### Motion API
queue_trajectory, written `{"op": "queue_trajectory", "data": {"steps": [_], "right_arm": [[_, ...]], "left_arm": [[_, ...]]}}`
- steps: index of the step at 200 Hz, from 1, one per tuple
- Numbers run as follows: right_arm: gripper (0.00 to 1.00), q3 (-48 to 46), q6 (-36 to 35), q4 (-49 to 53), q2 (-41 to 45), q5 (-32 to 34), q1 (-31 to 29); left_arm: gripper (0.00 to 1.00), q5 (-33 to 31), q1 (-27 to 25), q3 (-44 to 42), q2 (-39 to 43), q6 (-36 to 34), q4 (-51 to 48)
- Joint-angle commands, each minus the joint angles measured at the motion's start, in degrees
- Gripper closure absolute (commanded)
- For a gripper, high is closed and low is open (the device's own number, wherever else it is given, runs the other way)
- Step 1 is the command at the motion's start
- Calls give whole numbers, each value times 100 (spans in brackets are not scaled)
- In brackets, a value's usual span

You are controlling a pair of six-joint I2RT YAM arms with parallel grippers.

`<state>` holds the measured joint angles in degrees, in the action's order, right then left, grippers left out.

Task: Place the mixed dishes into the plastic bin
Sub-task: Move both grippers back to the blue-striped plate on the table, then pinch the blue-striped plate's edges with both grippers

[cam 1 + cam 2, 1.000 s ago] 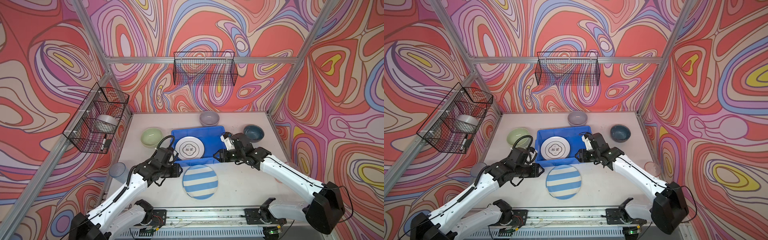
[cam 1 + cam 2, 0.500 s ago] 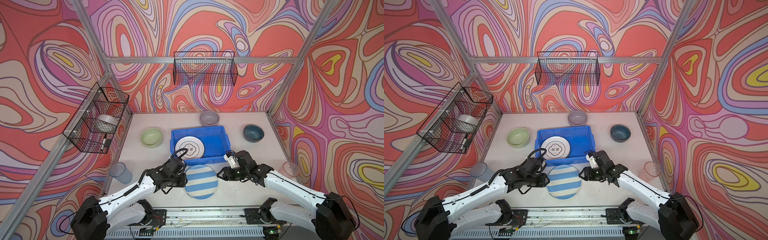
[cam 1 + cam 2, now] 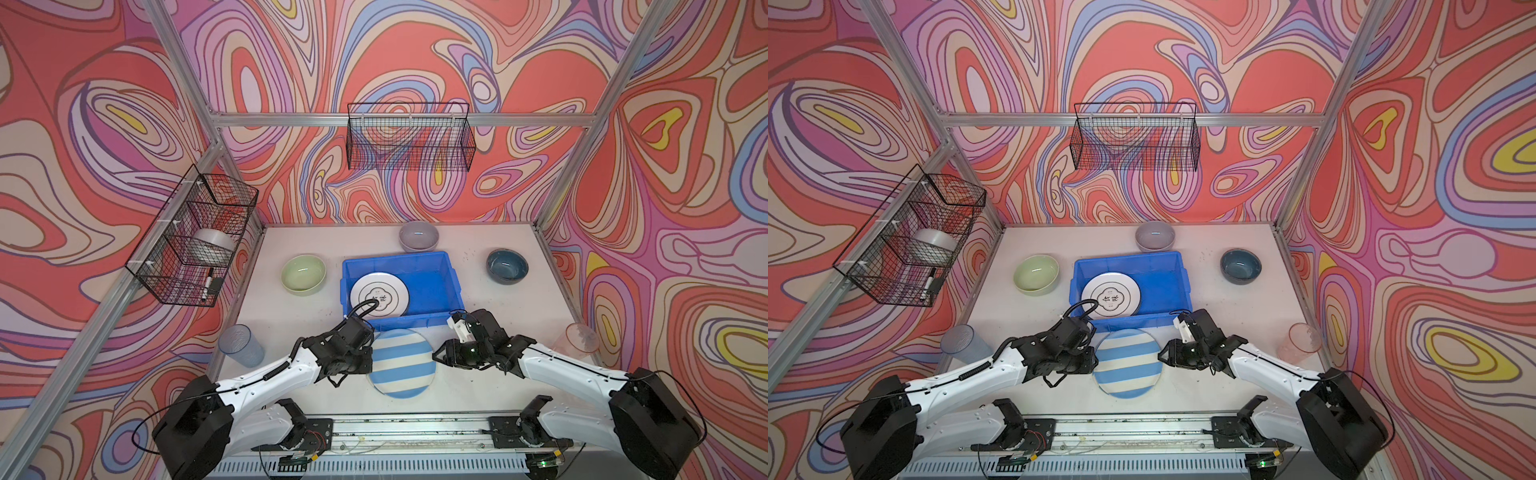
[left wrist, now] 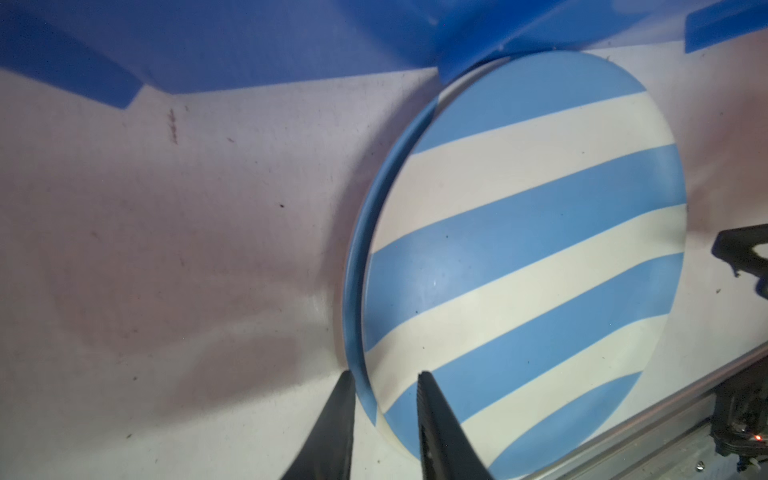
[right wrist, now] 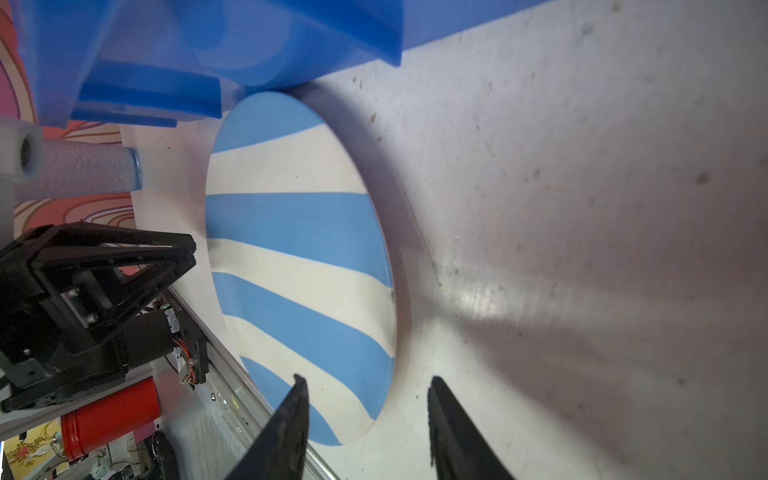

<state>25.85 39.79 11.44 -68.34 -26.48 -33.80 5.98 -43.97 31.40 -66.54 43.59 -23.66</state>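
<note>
The plastic bin [image 3: 415, 323] sits mid-worktop with a white plate [image 3: 380, 293] inside. Two stacked striped plates lie flat between the bin's near wall and the front edge, so lifting could snag them on the bin's lip. The left pincer [image 4: 384, 376] straddles the plates' rim narrowly, and I cannot tell whether it is gripping. The right pincer [image 5: 368, 379] gapes wide at the opposite rim. A shallow pinch may slip. The teal bowl [image 3: 507, 266] and pink tumbler [image 3: 582, 338] stand clear by the right edge.

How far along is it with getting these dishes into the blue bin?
Done: one white plate lies in the blue bin. In hand: the left gripper and right gripper, both open, straddle opposite edges of the two stacked striped plates, which lie on the table. Still to go: the green bowl, lilac bowl, teal bowl, blue tumbler and pink tumbler, all outside the bin.
</note>
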Motion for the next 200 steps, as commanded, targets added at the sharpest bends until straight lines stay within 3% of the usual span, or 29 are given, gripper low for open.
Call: {"op": "queue_trajectory", "data": {"steps": [1,90,117,200], "right_arm": [[52,-86,77,-299,-91,-15,-30],[56,-43,213,-496,-571,-10,-30],[67,-65,260,-612,-609,-106,-28],[77,-116,257,-560,-299,-295,-30]], "left_arm": [[70,0,-42,-81,-106,79,220],[72,69,-51,-64,-526,107,381],[72,168,-68,-55,-566,105,494],[73,316,-191,-7,-942,132,783]]}}
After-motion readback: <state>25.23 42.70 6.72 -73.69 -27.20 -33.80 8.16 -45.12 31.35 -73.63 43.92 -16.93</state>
